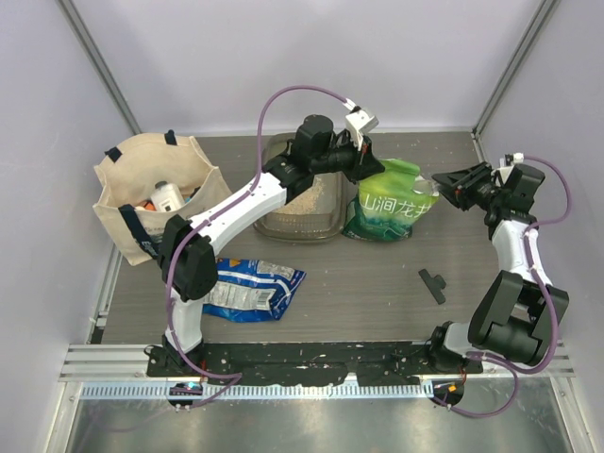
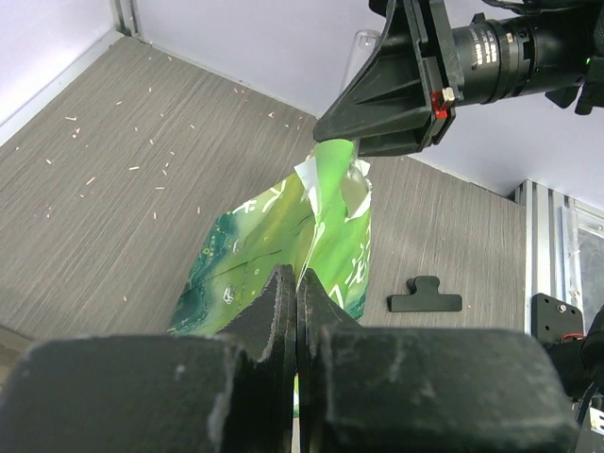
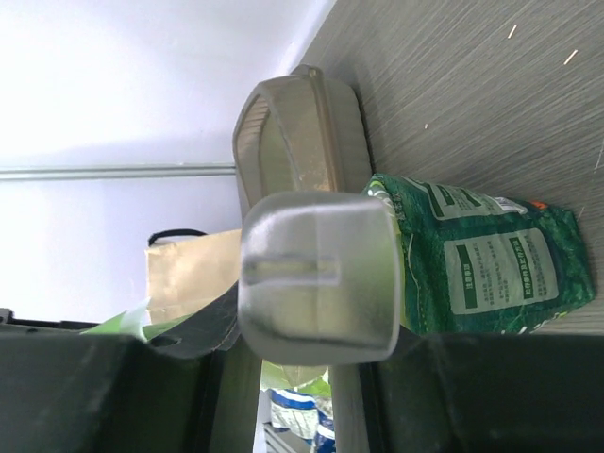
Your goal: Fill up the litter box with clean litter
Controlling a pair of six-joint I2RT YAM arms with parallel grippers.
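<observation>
The litter box [image 1: 283, 226] stands at the back centre, with a thin layer of tan clean litter [image 1: 298, 201] inside. To its right a green-and-white bag [image 1: 387, 203] stands half upright. My left arm reaches over the box, and my left gripper [image 1: 368, 175] [image 2: 298, 283] is shut on the bag's top edge [image 2: 321, 226]. My right gripper [image 1: 439, 182] [image 3: 313, 326] sits at the bag's upper right corner, shut on a translucent scoop [image 3: 316, 274]. The scoop fills the space between the jaws. In the left wrist view my right gripper [image 2: 332, 132] touches the bag's raised tip.
A beige tote bag [image 1: 151, 193] with bottles stands at the left. A blue crinkly packet [image 1: 250, 288] lies near the front left. A black clip [image 1: 434, 285] [image 2: 427, 294] lies on the table right of centre. Litter grains are scattered over the tabletop [image 2: 113, 170].
</observation>
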